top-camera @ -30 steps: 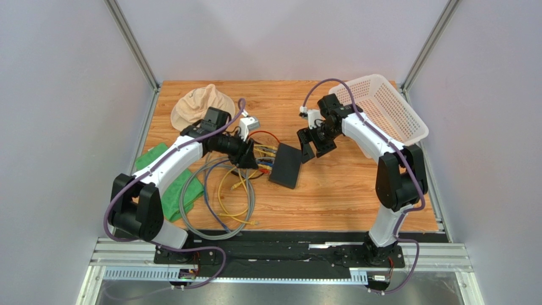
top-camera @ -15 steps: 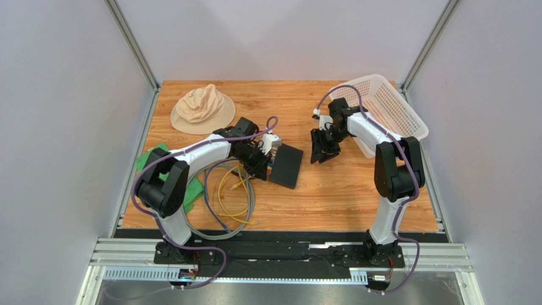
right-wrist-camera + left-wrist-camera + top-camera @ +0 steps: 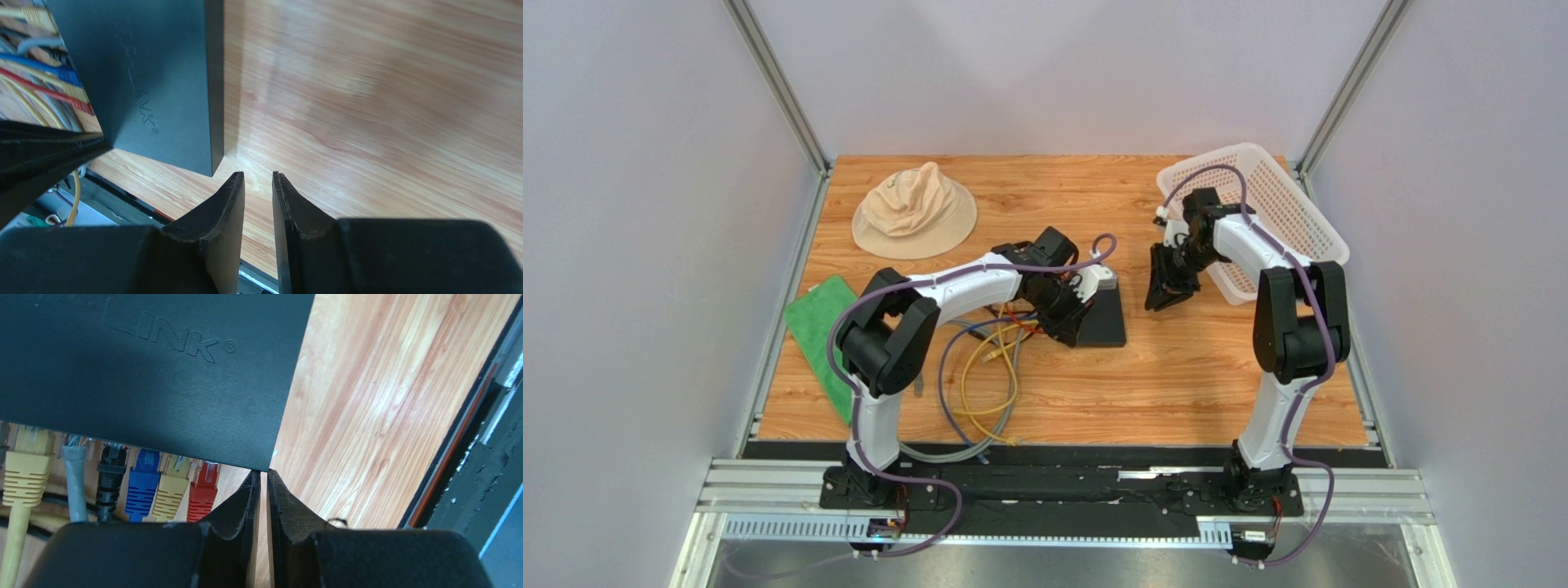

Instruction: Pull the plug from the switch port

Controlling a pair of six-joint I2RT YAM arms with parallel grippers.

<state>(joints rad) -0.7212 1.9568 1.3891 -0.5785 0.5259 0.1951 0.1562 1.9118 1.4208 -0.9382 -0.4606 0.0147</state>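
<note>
Switch (image 3: 153,373) with plugs (image 3: 142,484) seated; left gripper (image 3: 263,473) nearly closed, empty; right gripper (image 3: 258,174) narrowly parted, empty

Robotics lab cell: alu frame (image 3: 775,80), grey wall panels (image 3: 646,245), bolted-down arms (image 3: 946,279).

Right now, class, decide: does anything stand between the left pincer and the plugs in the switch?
Nothing visible does. The left pincer, jaws nearly together, sits at the corner of the switch, just beside the red plug ending the row.
</note>
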